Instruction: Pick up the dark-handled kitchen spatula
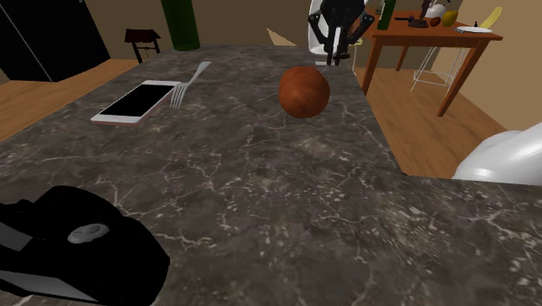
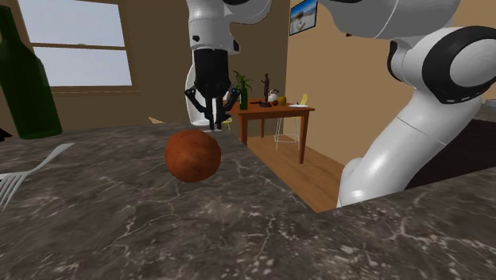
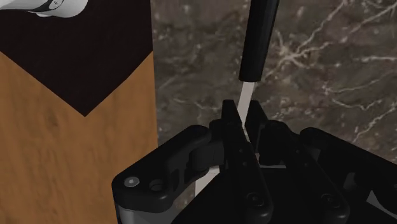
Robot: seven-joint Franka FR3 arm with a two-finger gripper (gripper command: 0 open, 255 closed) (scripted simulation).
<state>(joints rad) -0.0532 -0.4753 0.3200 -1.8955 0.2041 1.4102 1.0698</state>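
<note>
1. Step in hand: we read this as grasp made, lift not confirmed. The gripper (image 3: 245,113) has its two black fingers (image 3: 230,124) pinched onto the thin pale shank of the spatula (image 3: 259,38), just short of where the dark handle begins.
2. Spatula location: in the wrist view the dark handle runs out ahead of the fingertips over the marble counter (image 3: 318,76). It lies close to the counter edge, with the wood floor (image 3: 63,146) beyond that edge. The blade end is hidden under the gripper body.
3. Shoulder view: the gripper (image 1: 337,54) sits at top centre of the frame, at the far edge of the counter (image 1: 261,200), just beyond the reddish-brown ball (image 1: 303,90). The phone (image 1: 135,102) and fork (image 1: 189,84) are upper left, well apart from it.
4. Second exterior view: the gripper (image 2: 213,119) hangs upper centre, behind the ball (image 2: 192,156). We cannot tell whether the spatula is off the surface.
5. Next move, our call: a slow, straight vertical lift. The grip is on a narrow shank, not the handle, so the tool could pivot between the pads. Hold the wrist level and steer clear of the ball.
</note>
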